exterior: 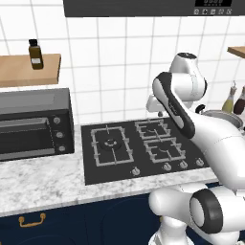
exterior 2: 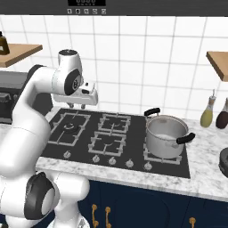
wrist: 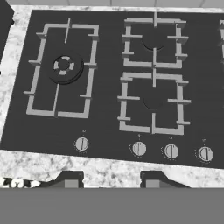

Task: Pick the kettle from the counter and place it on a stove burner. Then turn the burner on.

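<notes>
Pincer hangs above the stove, pointing down. Its two tips stand partly spread, with nothing between them.

Big burner, a round ring in the large square grate, lies below the pincer. In the hand view it sits up and left of the tips. Nothing rests on it.

Two smaller burners, far one and near one, lie to the right of the big one in the hand view.

Four knobs run in a row just beyond the tips in the hand view: the leftmost, then three more.

Counter: a speckled strip of it lies under the tips in the hand view, at the stove's front edge.

Steel pot with black handles stands on the stove's far right grate, well apart to the pincer's right.

Dark round thing lies on the counter past the pot, farther right of the pincer and cut off by the frame edge. Cannot tell whether this is the kettle.

Two bottles stand against the tiles behind it.

Oven sits on the counter to the pincer's left, beside the stove. A brown bottle stands on a wooden shelf above it.
</notes>
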